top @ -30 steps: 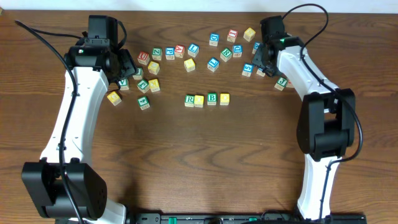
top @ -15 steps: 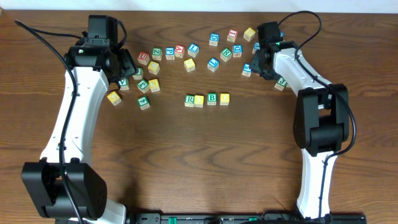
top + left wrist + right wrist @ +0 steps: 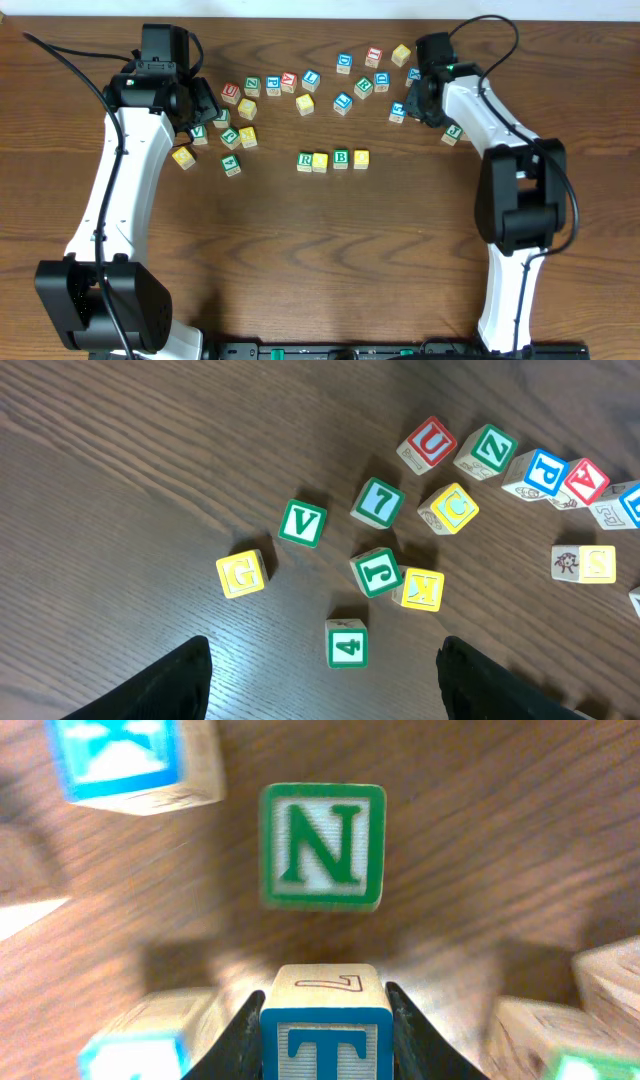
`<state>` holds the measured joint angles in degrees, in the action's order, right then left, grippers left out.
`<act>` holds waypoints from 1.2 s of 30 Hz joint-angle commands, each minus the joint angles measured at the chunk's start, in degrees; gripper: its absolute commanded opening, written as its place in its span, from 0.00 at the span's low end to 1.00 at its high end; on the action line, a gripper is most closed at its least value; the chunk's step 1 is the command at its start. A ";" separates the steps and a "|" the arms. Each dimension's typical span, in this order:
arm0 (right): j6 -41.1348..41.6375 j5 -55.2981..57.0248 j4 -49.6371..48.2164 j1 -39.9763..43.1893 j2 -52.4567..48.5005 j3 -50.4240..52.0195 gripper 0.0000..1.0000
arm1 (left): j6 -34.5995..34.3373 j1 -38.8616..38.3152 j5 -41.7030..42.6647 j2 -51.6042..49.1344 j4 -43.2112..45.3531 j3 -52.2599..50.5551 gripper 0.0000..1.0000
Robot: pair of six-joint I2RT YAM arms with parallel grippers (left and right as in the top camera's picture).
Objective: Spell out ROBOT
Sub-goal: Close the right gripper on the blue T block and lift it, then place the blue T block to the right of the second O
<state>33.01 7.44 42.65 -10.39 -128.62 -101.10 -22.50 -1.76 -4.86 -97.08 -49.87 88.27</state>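
t cube point(image 3: 326, 1038), blue-framed, sits between the fingers point(image 3: 243, 1038) of the right gripper point(image 3: 417, 101), which is clamped against its two sides. it is among the loose cubes at the far right of the tabletop point(image 3: 320, 250), with a green n cube point(image 3: 322, 845) just beyond it. whether it is off the wood yet, i cannot tell.

near the middle of the tabletop stands a close row: r cube point(image 3: 305, 160), first yellow-topped cube point(image 3: 320, 160), b cube point(image 3: 341, 158), second yellow-topped cube point(image 3: 361, 158). four of the five places look filled, and the spot past the second yellow-topped cube is bare. what seems left is to carry the t cube over and set it at that end.

the left gripper point(image 3: 203, 103) hangs open and empty over the left scatter, above a green v cube point(image 3: 302, 523) and a 4 cube point(image 3: 346, 643).
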 commanded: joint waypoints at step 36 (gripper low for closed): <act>-9.29 -4.37 17.42 -12.44 3.28 -0.28 0.21 | -0.70 0.07 -0.70 0.85 -0.02 -0.31 0.71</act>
<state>23.83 0.93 59.66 -22.85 -124.33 -101.41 -22.50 -1.76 -4.86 -97.08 -49.76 88.25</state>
